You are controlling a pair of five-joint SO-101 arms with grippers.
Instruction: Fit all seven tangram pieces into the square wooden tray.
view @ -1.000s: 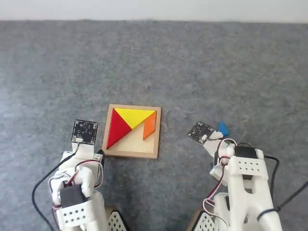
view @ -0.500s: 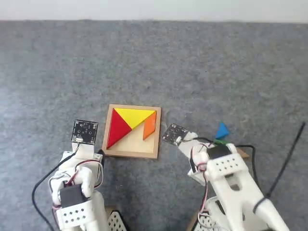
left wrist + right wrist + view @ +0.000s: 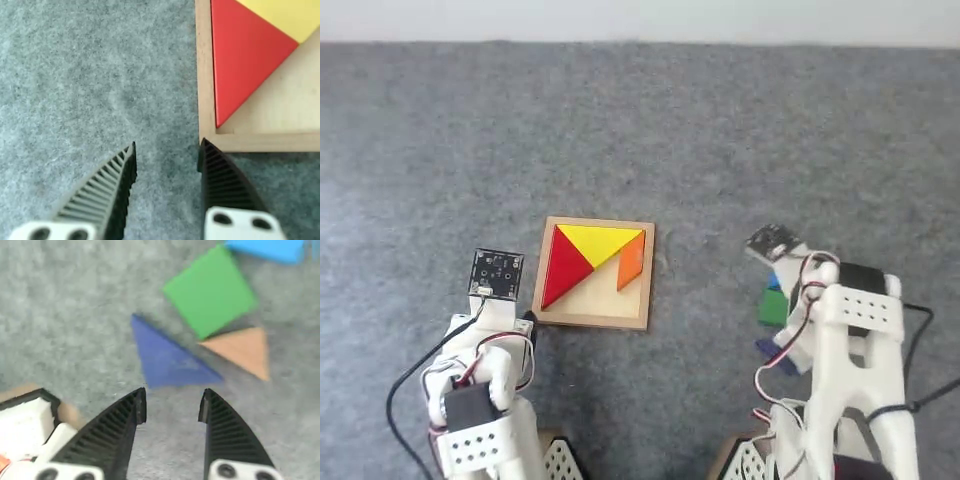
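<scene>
The square wooden tray (image 3: 642,318) lies mid-table and holds a red triangle (image 3: 563,266), a yellow triangle (image 3: 597,242) and an orange parallelogram (image 3: 631,259); its near part is bare wood. My left gripper (image 3: 167,152) stands open on the carpet just off the tray's near-left corner (image 3: 206,141), beside the red triangle (image 3: 242,55). My right gripper (image 3: 172,397) hangs open above a dark blue triangle (image 3: 167,360), with a green square (image 3: 210,290), a tan triangle (image 3: 242,350) and a light blue piece (image 3: 265,247) beyond it. The right arm (image 3: 845,320) partly covers these pieces, of which the green square (image 3: 773,306) shows.
Grey carpet covers the table, with free room beyond and between the tray and the loose pieces. A white arm base (image 3: 22,422) sits close to the right gripper.
The right arm swung toward the tray, then back to the right, and now hangs over the loose pieces. The left arm and the tray's pieces have not moved.
</scene>
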